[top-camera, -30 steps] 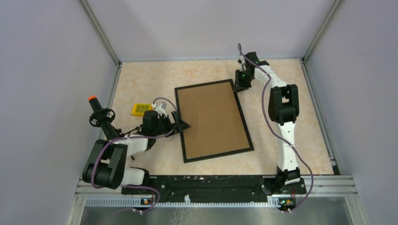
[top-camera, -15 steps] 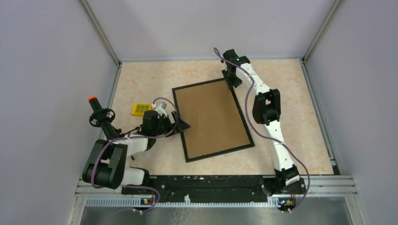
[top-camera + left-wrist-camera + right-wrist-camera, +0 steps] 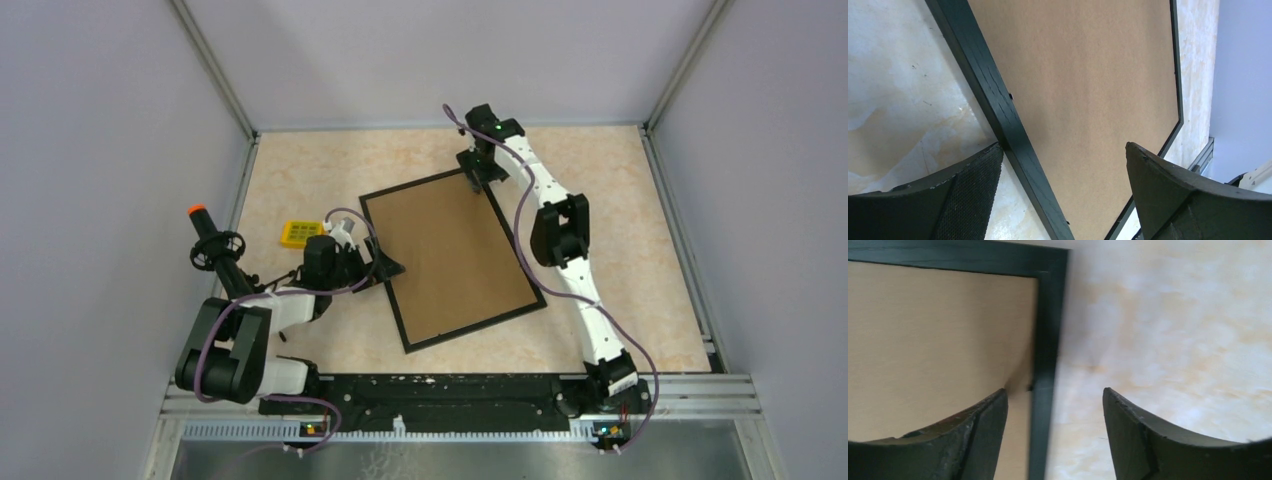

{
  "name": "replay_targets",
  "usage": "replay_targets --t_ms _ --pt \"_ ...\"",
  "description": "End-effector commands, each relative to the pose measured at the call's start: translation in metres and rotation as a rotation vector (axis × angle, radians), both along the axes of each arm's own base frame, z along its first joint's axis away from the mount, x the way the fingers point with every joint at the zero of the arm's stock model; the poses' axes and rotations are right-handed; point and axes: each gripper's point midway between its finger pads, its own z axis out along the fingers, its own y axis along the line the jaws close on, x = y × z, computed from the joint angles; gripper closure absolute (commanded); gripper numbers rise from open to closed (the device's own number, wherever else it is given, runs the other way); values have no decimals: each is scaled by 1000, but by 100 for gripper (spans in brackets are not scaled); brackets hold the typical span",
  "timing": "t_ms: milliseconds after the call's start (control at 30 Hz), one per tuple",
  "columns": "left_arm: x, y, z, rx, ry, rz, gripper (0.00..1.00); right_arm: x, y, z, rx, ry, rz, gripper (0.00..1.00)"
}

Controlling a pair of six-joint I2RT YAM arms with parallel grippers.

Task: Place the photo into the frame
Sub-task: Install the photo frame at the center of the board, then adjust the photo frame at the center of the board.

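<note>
Writing: the only candidate is a small yellow block point(image 3: 299, 233) on the table point(image 3: 620, 200), left of the frame point(image 3: 476, 322). Its top carries a grid of darker squares, too small to read from the top camera. Nearer the left wall stands a black post with an orange cap point(image 3: 197, 211); any marks on it cannot be made out.

Frame: lies flat mid-table, back side up, turned askew to the table edges. A brown board point(image 3: 450, 255) fills it rail to rail. Photo: not seen in any view, and whether it sits under the board cannot be told.

Left gripper point(image 3: 388, 266): low at the frame's left long rail, jaws spread wide. In the wrist view one finger point(image 3: 958, 195) is over bare table and the other point(image 3: 1178, 200) over the board, with the rail running between them. Both fingers are cut off by the picture's lower edge, so contact cannot be judged.

Right gripper point(image 3: 478, 178): pointing down at the frame's far right corner. The wrist view is blurred. The fingers stand apart astride the rail, which passes nearer the left one, and the right finger point(image 3: 1158, 440) is over bare table. It appears to pinch nothing.
</note>
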Motion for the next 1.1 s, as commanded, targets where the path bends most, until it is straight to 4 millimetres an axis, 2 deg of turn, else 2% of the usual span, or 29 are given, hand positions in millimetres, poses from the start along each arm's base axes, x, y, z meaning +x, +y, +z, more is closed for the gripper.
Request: replay_targets --t_ms 0,67,133,200,300,400,467,667,867,1067 --pt "-13 4 -17 28 80 8 4 -36 68 24 266 89 54 26" --pt "-13 5 -17 32 78 12 4 -31 55 70 317 12 -24 24" --pt "-13 6 -17 35 79 18 3 -34 35 105 335 -47 -93 24" --pt "-12 7 -15 40 74 23 3 -44 16 126 325 -93 -149 24" --pt "-11 7 -10 43 67 19 3 -65 0 129 367 -117 -186 25" --pt "-12 6 0 49 66 7 2 -87 -11 110 441 -82 -213 27" --pt "-15 7 9 44 68 9 2 -95 -19 97 477 -76 -238 31" --pt "-26 3 26 20 79 -24 2 -105 -31 54 462 7 -263 50" --pt "-26 1 19 26 108 -38 2 -131 -35 18 451 81 -279 50" --pt "-12 -5 6 21 157 -51 2 -154 -42 -13 429 131 -318 52"
